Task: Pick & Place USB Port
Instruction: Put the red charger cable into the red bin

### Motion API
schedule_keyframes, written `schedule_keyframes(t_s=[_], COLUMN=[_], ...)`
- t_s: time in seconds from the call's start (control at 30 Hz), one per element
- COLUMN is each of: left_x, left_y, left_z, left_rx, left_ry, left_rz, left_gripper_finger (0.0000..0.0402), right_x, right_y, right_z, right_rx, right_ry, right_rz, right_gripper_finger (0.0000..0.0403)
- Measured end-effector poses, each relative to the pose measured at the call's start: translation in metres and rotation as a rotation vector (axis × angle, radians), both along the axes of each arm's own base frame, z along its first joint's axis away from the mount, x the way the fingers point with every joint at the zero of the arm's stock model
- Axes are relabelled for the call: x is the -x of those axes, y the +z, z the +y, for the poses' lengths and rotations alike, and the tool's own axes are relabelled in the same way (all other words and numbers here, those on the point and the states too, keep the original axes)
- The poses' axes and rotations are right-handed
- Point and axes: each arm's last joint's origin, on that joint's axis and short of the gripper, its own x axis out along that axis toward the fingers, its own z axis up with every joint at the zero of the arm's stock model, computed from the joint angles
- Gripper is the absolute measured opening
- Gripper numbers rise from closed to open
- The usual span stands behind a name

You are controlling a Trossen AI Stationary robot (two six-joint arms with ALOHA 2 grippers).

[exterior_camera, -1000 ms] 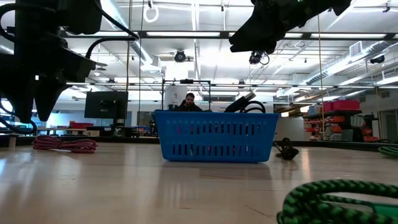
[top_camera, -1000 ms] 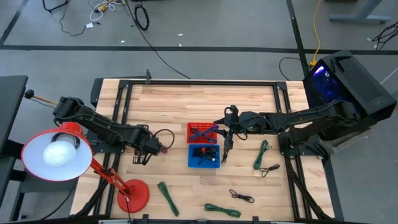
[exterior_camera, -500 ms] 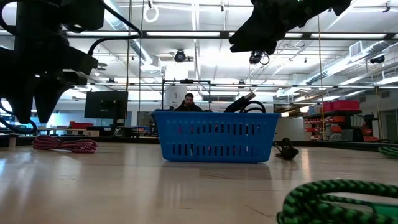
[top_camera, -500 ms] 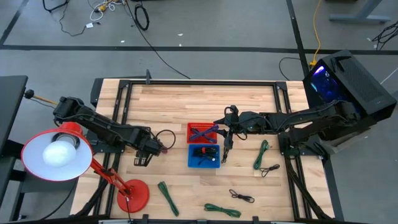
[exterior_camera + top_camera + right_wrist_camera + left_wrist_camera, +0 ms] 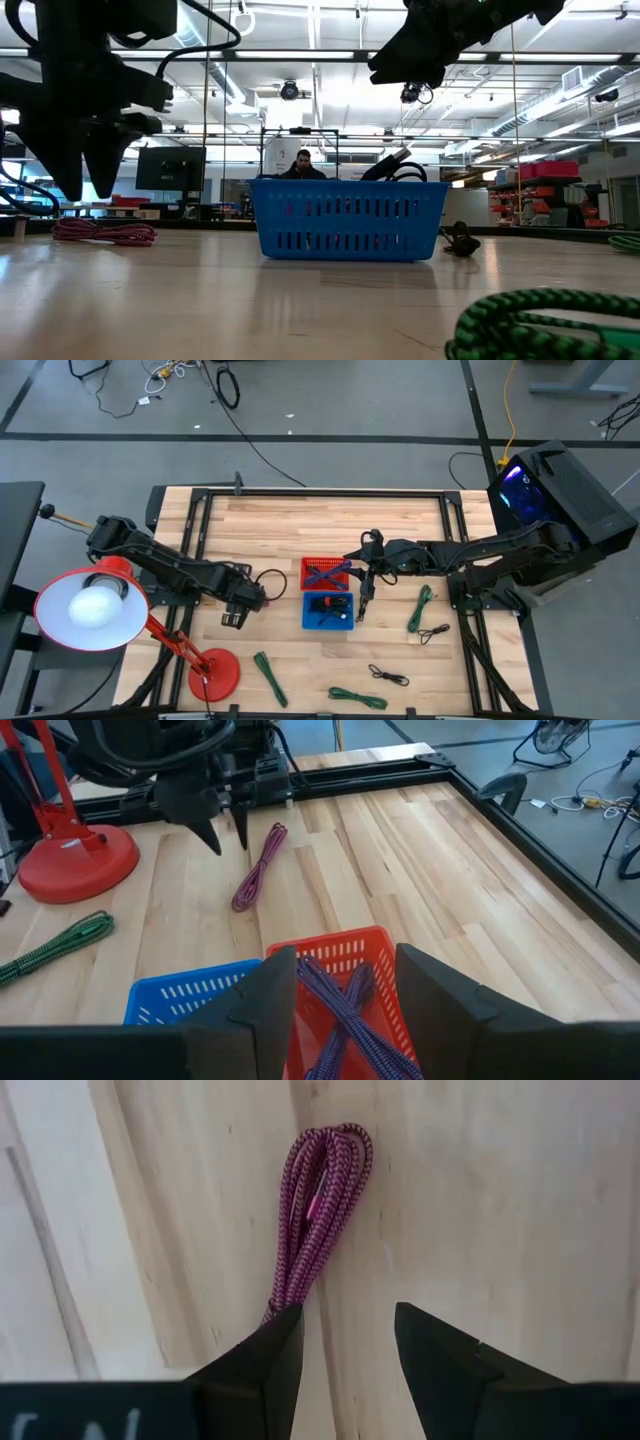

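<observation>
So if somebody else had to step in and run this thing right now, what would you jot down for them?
Left gripper: open, empty, hanging over the magenta cable on the bare wood left of the baskets.
Right gripper: open, empty, waiting above the baskets.
Red basket: already holds purple cables.
Blue basket: holds a black cable.
Loose on the table: three green cables and three black cables toward the front and right.
Done: some cables sorted into the baskets.
Left: pick up the magenta cable, probably next, then the rest.
</observation>
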Motion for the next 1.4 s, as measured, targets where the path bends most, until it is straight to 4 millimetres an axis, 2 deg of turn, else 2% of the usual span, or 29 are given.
schedule_keyframes(t_s=[0.23,0.5,0.87,0.97,1.1,1.27,1.4], left_x=[-0.003,-0.001,0.005,0.005,0.005,0.003,-0.007], left_y=[-0.003,-0.024,-0.051,-0.052,-0.052,-0.051,-0.043], left_z=[0.005,0.011,0.021,0.023,0.022,0.022,0.020], left_rx=[-0.028,-0.054,-0.052,-0.043,-0.012,-0.007,-0.010], left_ry=[0.024,0.025,0.049,0.073,0.085,0.154,0.185], left_rz=[-0.016,0.028,0.002,0.002,0.000,-0.021,-0.064], left_gripper_finger=[0.0165,0.0165,0.0163,0.0130,0.0030,0.0025,0.0025], right_x=[0.000,0.000,0.000,0.000,0.000,0.000,0.000], right_y=[0.000,0.000,0.001,0.000,0.001,0.001,0.001], right_z=[0.000,0.000,0.000,0.000,0.000,0.000,0.000], right_rx=[0.000,-0.001,-0.001,-0.002,-0.004,-0.004,-0.001], right_ry=[0.000,0.002,0.001,0.002,0.000,0.000,0.001], right_rz=[-0.003,-0.005,-0.006,-0.005,-0.006,-0.006,-0.005], right_gripper_finger=[0.0174,0.0174,0.0174,0.0174,0.0174,0.0174,0.0174])
